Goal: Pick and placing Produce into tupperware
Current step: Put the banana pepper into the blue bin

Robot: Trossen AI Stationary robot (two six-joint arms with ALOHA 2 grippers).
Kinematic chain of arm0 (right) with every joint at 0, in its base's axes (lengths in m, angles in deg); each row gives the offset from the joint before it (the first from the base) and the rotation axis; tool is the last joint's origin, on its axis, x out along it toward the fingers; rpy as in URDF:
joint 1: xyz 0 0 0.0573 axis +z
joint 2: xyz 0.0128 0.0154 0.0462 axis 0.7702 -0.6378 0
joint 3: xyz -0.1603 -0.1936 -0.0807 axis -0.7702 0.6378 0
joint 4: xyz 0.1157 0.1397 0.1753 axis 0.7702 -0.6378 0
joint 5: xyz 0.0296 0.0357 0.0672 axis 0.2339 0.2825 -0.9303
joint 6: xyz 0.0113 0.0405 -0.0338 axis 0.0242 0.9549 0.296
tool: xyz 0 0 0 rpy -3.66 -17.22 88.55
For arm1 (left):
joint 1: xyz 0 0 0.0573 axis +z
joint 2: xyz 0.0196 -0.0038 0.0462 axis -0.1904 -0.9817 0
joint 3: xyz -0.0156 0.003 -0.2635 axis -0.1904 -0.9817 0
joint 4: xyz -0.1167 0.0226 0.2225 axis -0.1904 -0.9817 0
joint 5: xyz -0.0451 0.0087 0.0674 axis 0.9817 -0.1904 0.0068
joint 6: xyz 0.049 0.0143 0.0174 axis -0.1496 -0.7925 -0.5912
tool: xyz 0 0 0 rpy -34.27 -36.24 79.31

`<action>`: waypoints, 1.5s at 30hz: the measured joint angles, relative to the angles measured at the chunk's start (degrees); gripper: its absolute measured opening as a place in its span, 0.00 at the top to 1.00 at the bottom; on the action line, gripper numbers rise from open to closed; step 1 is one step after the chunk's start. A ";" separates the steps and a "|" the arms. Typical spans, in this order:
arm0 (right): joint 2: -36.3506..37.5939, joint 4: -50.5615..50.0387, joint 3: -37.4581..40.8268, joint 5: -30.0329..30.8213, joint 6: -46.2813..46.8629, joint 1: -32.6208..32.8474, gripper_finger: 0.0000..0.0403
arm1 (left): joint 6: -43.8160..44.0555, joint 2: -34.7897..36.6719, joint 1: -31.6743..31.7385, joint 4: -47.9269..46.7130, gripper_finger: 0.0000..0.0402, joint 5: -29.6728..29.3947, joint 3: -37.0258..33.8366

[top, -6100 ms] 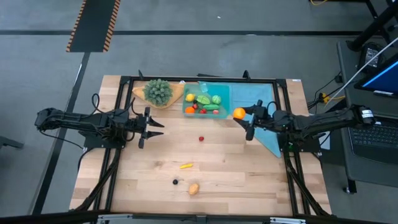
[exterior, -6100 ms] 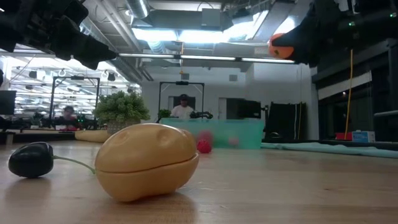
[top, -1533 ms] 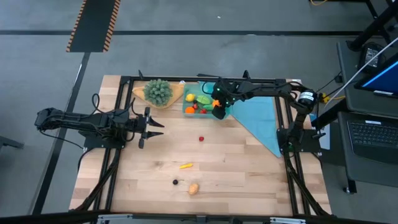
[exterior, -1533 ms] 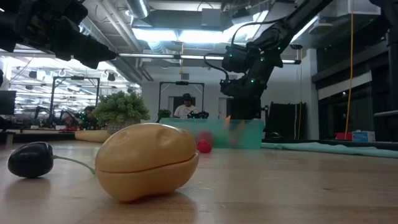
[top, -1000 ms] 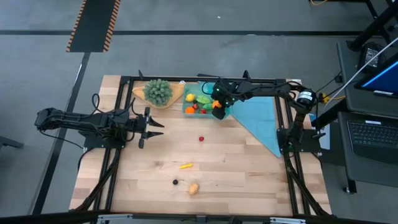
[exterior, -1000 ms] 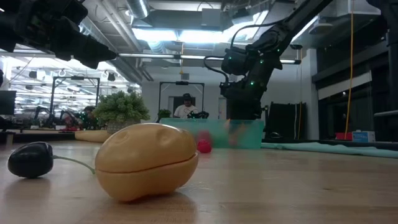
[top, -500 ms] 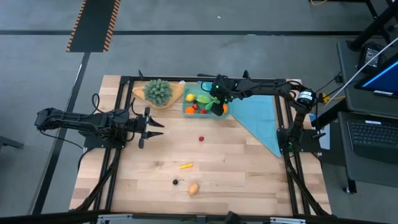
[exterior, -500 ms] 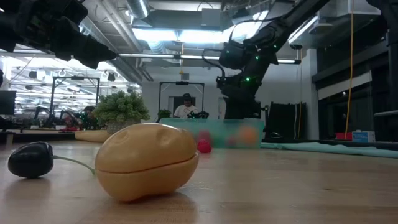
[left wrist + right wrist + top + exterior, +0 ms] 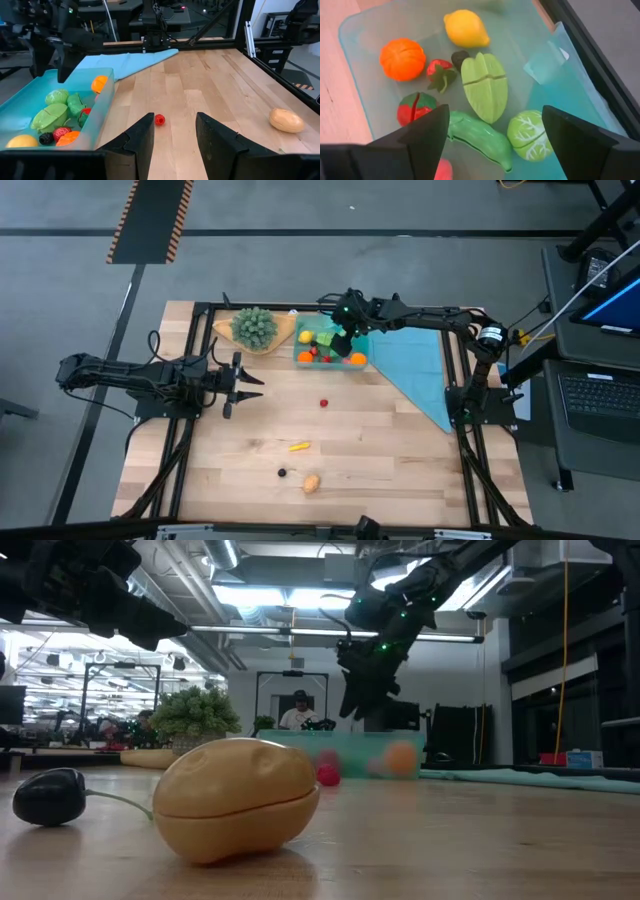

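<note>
High view: the right gripper hangs over the teal tupperware at upper centre of the frame, jaws spread wide and empty. The orange lies released in the container's lower right corner, beside the produce already inside; the right wrist view shows a lemon, a strawberry, a tomato, a cucumber and a small cabbage.

The left gripper waits at left centre of the frame, partly parted, with nothing between its fingers.

Four pieces remain on the wooden table:
- a small red fruit just below the container,
- a yellow piece lower down,
- a dark piece below that,
- a tan potato at lower centre.

Judgement: the drop appears finished. To do the withdrawal well, the right arm should rise clear of the container wall before travelling, so nothing inside is dragged or tipped. The red fruit, nearest, is the sensible next target; it is round and may roll, so a centred, vertical approach suits.
</note>
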 joint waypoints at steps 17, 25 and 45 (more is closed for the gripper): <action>14.56 25.96 23.00 0.00 -0.06 8.74 0.21 | 0.44 0.00 -0.01 0.00 0.66 0.00 0.00; 29.23 45.97 41.06 1.59 0.08 13.32 0.21 | 0.48 0.02 -0.01 0.02 0.66 0.00 0.00; 50.90 64.89 67.55 4.09 1.41 16.26 0.21 | 0.56 0.01 -0.01 0.13 0.66 0.00 0.00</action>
